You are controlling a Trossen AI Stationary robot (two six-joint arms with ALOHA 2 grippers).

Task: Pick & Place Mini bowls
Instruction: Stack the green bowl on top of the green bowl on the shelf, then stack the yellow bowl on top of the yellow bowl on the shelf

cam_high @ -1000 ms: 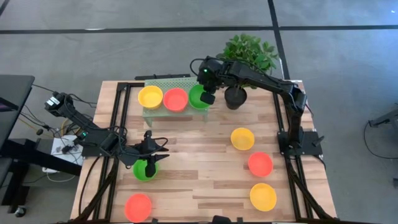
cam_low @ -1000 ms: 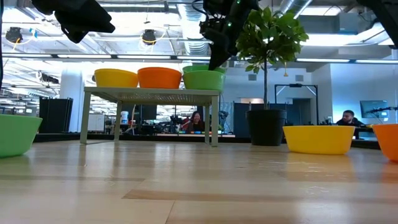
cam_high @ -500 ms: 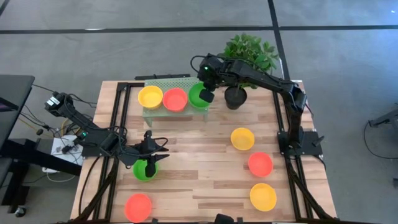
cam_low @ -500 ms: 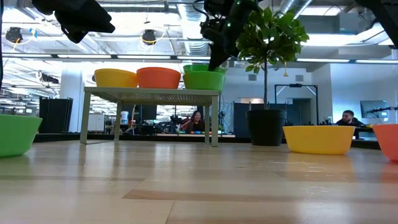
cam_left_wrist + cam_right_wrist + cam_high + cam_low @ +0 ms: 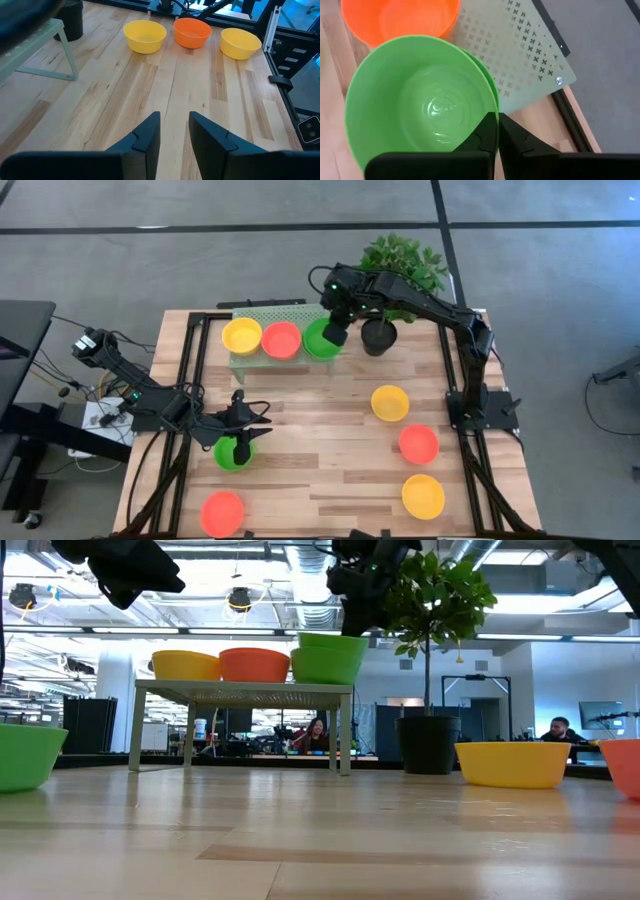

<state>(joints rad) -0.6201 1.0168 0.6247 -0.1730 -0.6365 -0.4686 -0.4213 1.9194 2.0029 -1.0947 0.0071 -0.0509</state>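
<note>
The right gripper [image 5: 336, 330] is seen over the pale green rack [image 5: 268, 315] at the far side of the table [image 5: 320, 430], its fingers clamped tight on the rim of a green bowl [image 5: 322, 339]. In the low view that bowl [image 5: 329, 658] is held tilted, raised just above the rack top, beside the red bowl [image 5: 282, 339] and the yellow bowl [image 5: 241, 334] that sit on the rack. In the right wrist view a second green rim is glimpsed just behind the gripped bowl [image 5: 420, 110].

The left gripper [image 5: 243, 445] is poised above another green bowl [image 5: 231, 453] near the table's left front, its fingers [image 5: 150, 132] parted only narrowly and nothing held between them.

Three more bowls, yellow [image 5: 389, 402], red [image 5: 418, 443] and yellow [image 5: 423, 496], are lined along the right side; one red bowl [image 5: 222, 512] lies at the front left.
</note>
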